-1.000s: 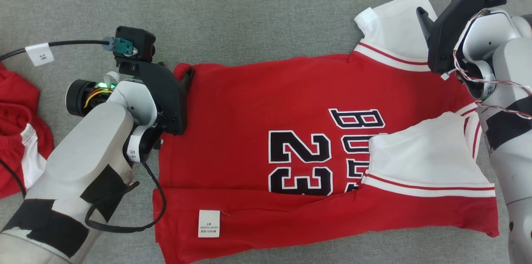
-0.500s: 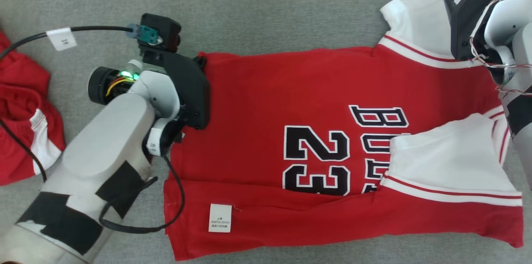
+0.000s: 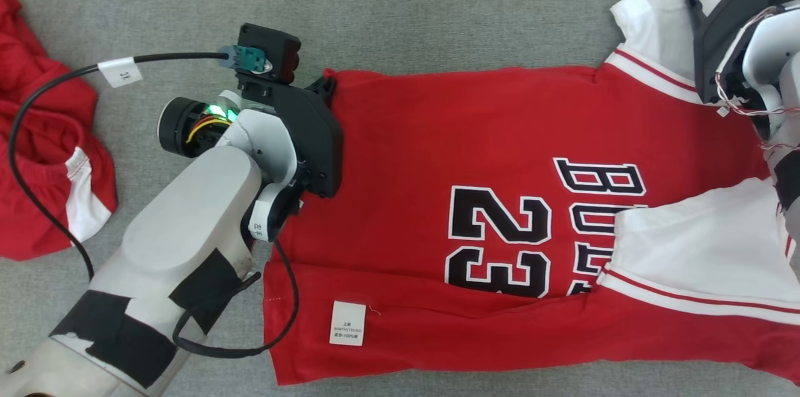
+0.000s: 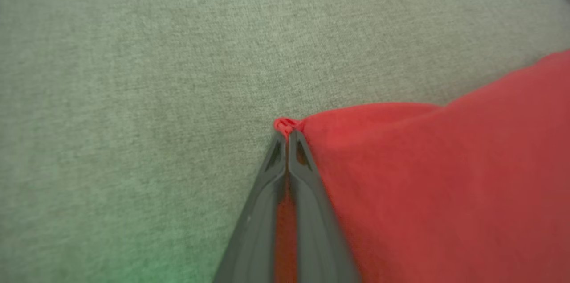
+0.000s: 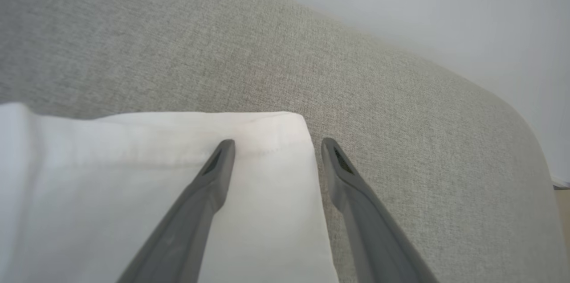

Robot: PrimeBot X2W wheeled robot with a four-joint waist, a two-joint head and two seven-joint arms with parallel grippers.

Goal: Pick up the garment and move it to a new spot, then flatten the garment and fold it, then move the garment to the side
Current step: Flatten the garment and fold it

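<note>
- The garment (image 3: 500,153), a red jersey with white sleeves, is lying printed side up across the middle and right of the head view on the grey fabric worktop (image 3: 437,3). Its lower strip is lying folded over, and one sleeve is covering part of the lettering.
- The left end effector (image 4: 287,135) is now pinching the garment's upper left corner (image 3: 330,76). A second ago its fingers were standing apart there.
- The right end effector (image 5: 277,145) is staying wide, its fingers straddling the edge of the white sleeve (image 5: 133,185) at the upper right without gripping it.
- One corner is looking secured, so the second grip is probably what is holding up the next fold or lift.
- A heap of other red clothing (image 3: 44,153) is lying at the far left, well apart.
</note>
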